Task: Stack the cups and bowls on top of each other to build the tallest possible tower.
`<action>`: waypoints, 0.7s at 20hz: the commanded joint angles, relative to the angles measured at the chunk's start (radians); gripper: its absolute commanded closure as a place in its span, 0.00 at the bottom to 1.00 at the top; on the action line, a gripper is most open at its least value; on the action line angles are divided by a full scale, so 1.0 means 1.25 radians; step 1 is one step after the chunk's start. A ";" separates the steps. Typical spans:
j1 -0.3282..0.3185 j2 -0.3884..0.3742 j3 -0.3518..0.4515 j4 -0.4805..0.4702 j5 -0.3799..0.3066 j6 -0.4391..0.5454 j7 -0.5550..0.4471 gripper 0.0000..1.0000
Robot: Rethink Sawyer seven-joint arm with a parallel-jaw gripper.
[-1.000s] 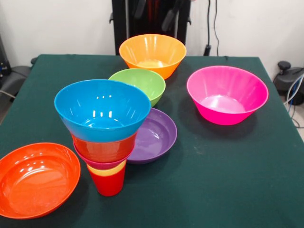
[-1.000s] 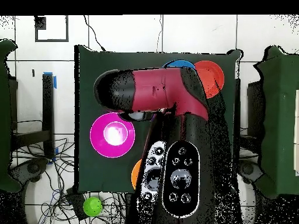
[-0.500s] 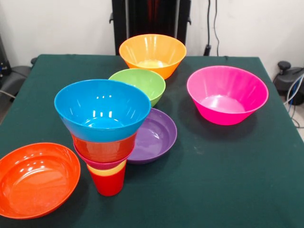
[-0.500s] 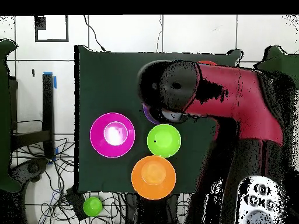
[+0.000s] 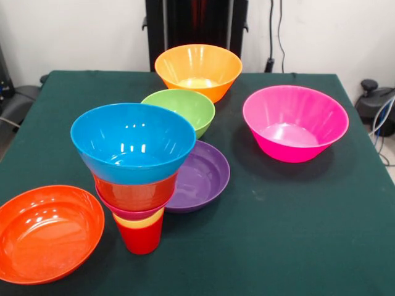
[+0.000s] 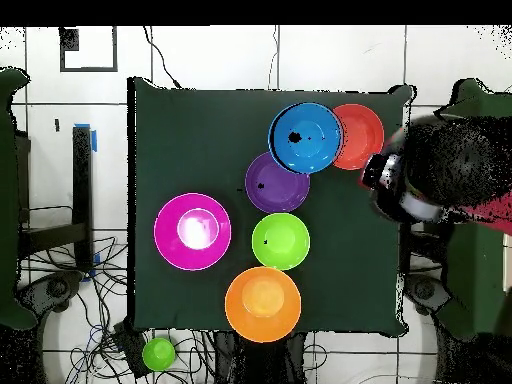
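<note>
Five loose bowls surround the tower (image 5: 137,176) on the green table (image 5: 296,234). At far left, an orange-red bowl (image 5: 46,231) sits just beside its red cup (image 5: 141,234). The purple bowl (image 5: 200,176) stands just behind the tower, the green bowl (image 5: 182,110) and light orange bowl (image 5: 198,69) stand farther back, and the magenta-pink bowl (image 5: 295,122) stands well apart at right. From overhead, the arm (image 6: 430,180) hangs beside the table's edge; whether its claw is open I cannot tell.

Tower (image 5: 134,172) crowded: purple bowl (image 5: 199,176) close beside it, orange-red bowl (image 5: 44,231) close on its other side, green bowl (image 5: 182,110) behind. Table (image 5: 296,234) open beyond magenta-pink bowl (image 5: 295,123).
</note>
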 commanded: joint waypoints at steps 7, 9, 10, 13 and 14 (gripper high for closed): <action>-0.174 0.118 0.252 0.026 0.023 -0.017 -0.513 0.00; -0.200 0.131 0.273 0.031 0.033 -0.016 -0.535 0.00; -0.213 0.140 0.283 0.034 0.040 -0.016 -0.547 0.00; -0.252 0.167 0.318 0.049 0.059 -0.030 -0.569 0.00; -0.263 0.178 0.328 0.052 0.065 -0.030 -0.572 0.00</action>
